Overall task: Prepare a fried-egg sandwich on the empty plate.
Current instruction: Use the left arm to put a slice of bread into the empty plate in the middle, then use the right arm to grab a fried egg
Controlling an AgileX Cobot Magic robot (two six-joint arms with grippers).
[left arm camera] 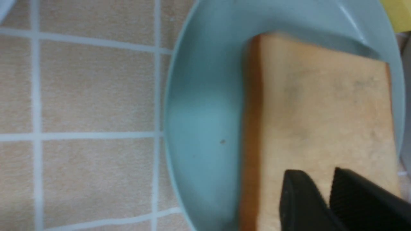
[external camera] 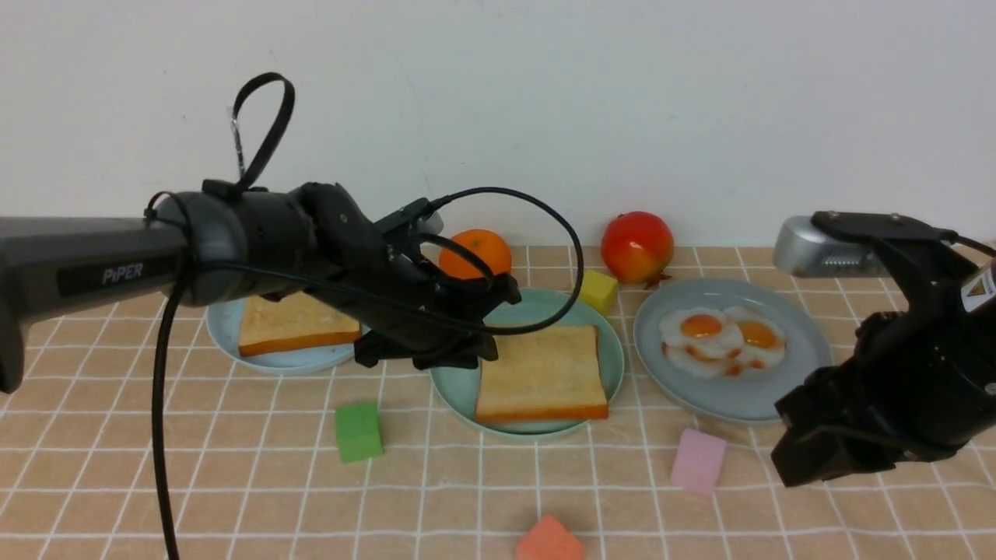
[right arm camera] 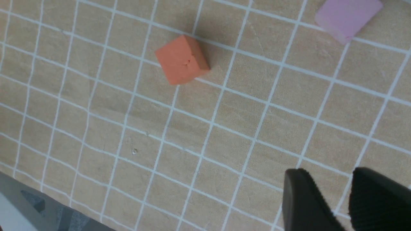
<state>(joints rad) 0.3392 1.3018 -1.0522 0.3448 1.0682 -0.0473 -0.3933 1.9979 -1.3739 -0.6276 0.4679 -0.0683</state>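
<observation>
Barely parted, left gripper point(left arm camera: 321, 183) hangs above toast slice point(left arm camera: 321, 106); right gripper point(right arm camera: 334, 183) parted, empty

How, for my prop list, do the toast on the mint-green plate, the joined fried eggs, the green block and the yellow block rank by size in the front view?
1. toast on the mint-green plate
2. joined fried eggs
3. green block
4. yellow block; farther back, so its rank below green is unsure.
</observation>
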